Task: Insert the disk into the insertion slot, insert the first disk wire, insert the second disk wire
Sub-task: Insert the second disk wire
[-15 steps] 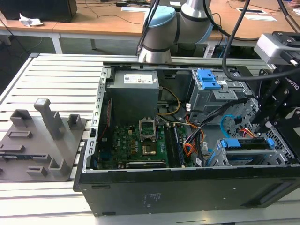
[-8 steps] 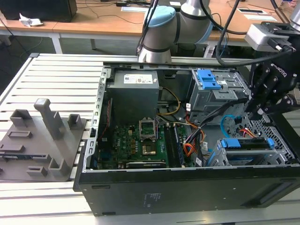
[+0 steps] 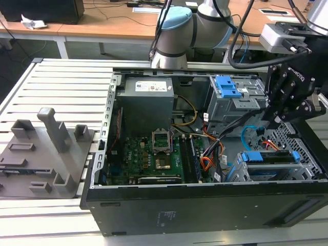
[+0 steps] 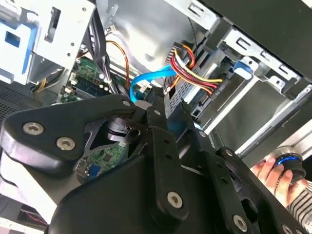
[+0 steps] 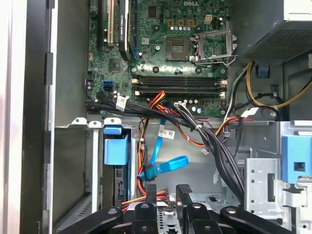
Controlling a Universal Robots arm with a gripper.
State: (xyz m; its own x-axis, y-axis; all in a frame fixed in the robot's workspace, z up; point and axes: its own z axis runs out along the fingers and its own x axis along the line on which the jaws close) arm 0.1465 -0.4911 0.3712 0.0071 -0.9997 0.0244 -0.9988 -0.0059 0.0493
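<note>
One gripper (image 5: 165, 195) hangs over the drive corner of the open case (image 3: 205, 205), fingers (image 5: 184, 197) narrowly apart with nothing between them.

Glossy and flat, the blue wire runs from just ahead of the fingertips, bends, and rises toward the motherboard (image 5: 161, 48); the fingers do not pinch it. In the exterior view the disk (image 3: 271, 159) sits in its slot (image 3: 241, 171), long axis along the case's front wall, its blue carrier edge showing.
</note>
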